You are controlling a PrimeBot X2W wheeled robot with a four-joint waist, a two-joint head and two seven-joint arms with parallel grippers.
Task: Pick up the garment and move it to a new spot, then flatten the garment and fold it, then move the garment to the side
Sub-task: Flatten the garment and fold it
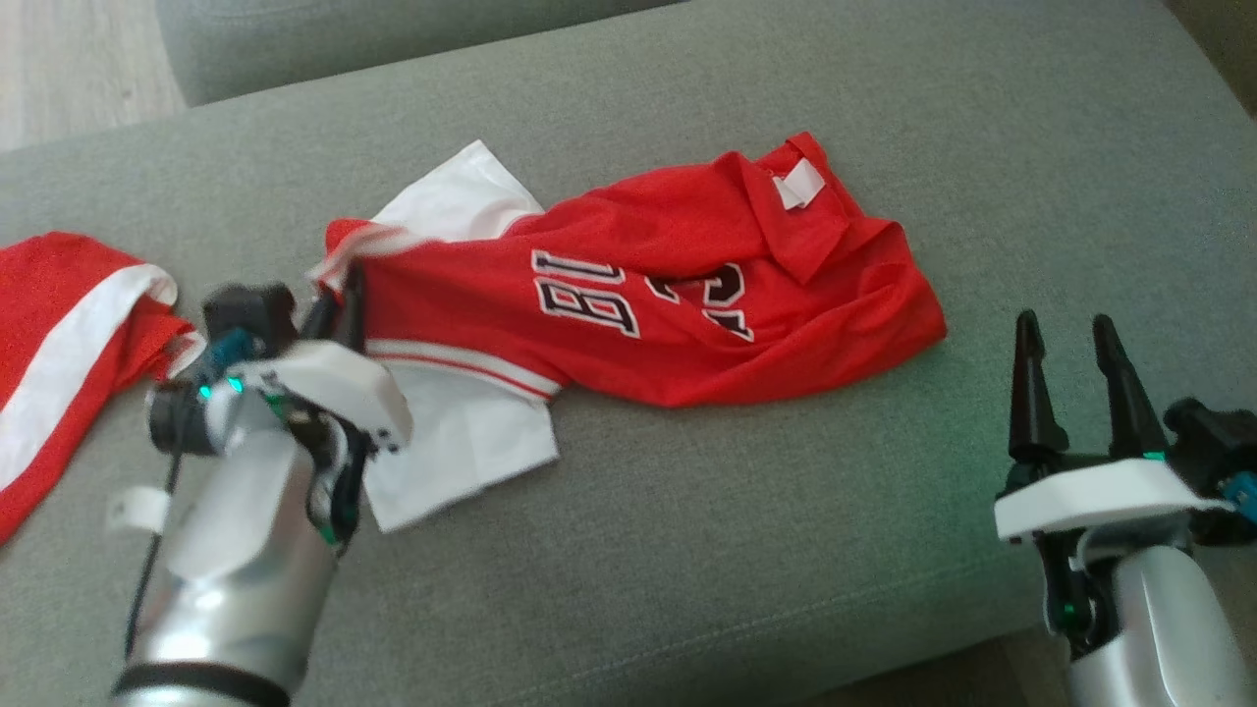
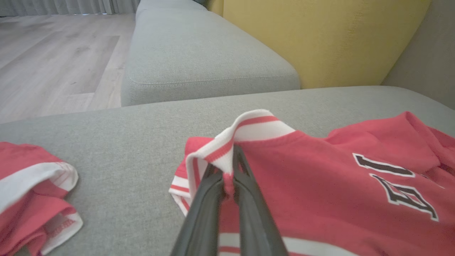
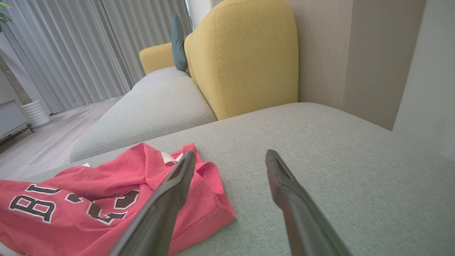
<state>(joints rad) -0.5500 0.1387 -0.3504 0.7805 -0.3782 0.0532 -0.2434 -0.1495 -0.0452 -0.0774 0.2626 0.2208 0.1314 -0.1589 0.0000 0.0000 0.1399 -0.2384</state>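
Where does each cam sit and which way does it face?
Head: on the head, looking down at the grey sofa seat and red jersey; both forearms show, left fingers pinching the jersey's striped trim, right fingers open at lower right.
Left wrist: on that wrist, looking along its shut fingers across the jersey to the yellow backrest.
Right wrist: on that wrist, looking along its open fingers over the jersey's label end.
Shared: all three show jersey and seat; both wrist views show the backrest.
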